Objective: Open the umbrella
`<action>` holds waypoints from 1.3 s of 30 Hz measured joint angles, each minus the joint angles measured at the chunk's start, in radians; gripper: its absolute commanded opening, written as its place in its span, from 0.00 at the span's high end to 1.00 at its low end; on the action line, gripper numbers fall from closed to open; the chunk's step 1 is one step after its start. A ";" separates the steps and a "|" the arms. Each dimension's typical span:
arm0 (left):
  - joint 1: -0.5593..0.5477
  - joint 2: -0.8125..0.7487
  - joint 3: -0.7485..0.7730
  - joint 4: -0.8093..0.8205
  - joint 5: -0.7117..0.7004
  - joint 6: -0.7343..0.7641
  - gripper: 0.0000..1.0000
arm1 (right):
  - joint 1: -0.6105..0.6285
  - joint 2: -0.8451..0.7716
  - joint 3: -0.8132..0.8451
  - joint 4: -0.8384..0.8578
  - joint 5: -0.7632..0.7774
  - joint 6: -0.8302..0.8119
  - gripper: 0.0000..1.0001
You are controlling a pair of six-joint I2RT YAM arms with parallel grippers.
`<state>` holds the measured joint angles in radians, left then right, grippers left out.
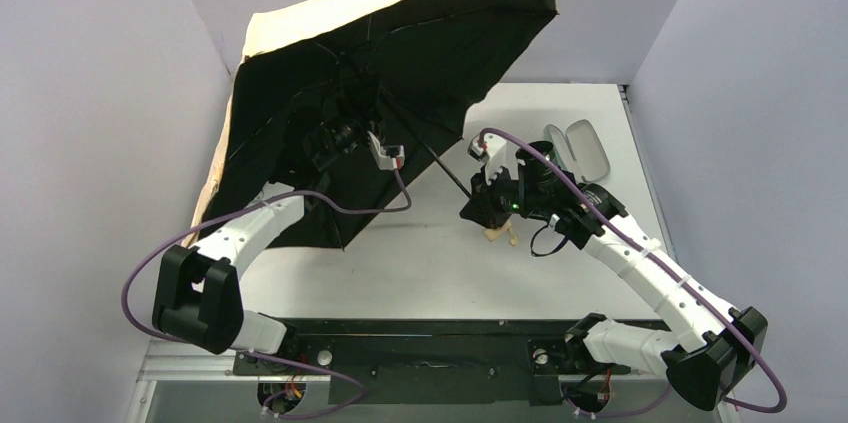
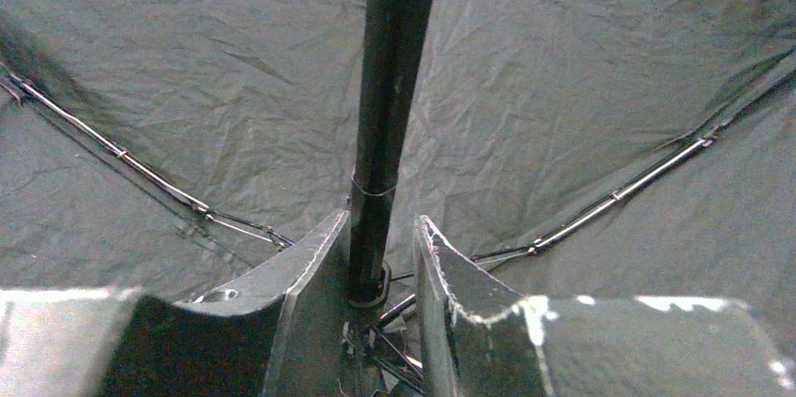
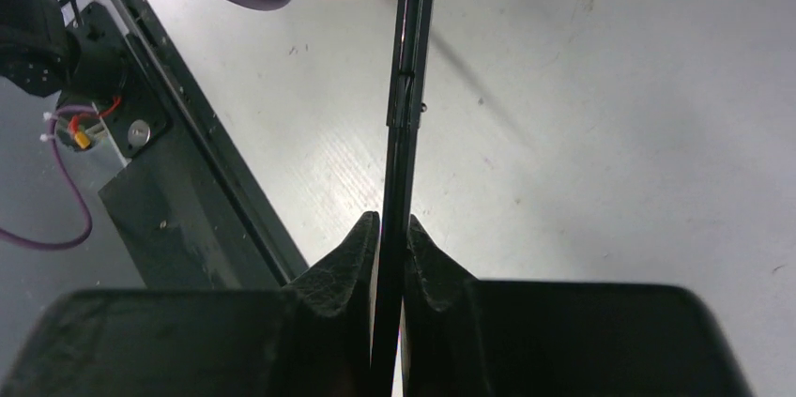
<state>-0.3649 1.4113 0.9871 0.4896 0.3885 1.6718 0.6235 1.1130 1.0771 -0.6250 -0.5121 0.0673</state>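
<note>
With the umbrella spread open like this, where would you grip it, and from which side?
Probably the thin black shaft below the canopy, jaws crossing it from the side: it is straight and narrow, while the canopy is broad fabric.

White table (image 1: 560, 278) enclosed by plain pale lilac walls (image 1: 90, 123).

a pale mint-green oval case (image 1: 590, 155) lies open (both halves showing) at the right rear of the white table (image 1: 420, 263), near the right wall (image 1: 740, 93); a black plate (image 1: 440, 353) spans the near edge.
</note>
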 measured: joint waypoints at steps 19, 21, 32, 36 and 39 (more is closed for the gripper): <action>0.055 0.035 0.115 0.009 0.093 0.079 0.71 | 0.034 -0.009 -0.021 0.119 0.099 -0.076 1.00; 0.059 0.050 0.115 0.013 0.103 0.086 0.72 | 0.034 -0.011 -0.035 0.129 0.109 -0.083 1.00; 0.102 0.120 0.156 0.047 0.171 0.094 0.72 | 0.037 -0.057 -0.092 0.144 0.150 -0.129 1.00; 0.102 0.125 0.159 0.051 0.179 0.094 0.66 | 0.037 -0.057 -0.094 0.146 0.151 -0.130 1.00; 0.103 0.119 0.156 0.054 0.185 0.094 0.50 | 0.037 -0.057 -0.093 0.147 0.146 -0.116 1.00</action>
<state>-0.2619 1.5307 1.1427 0.5438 0.5739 1.7657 0.6601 1.0561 0.9840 -0.4778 -0.3660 -0.0486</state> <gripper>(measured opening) 0.371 0.095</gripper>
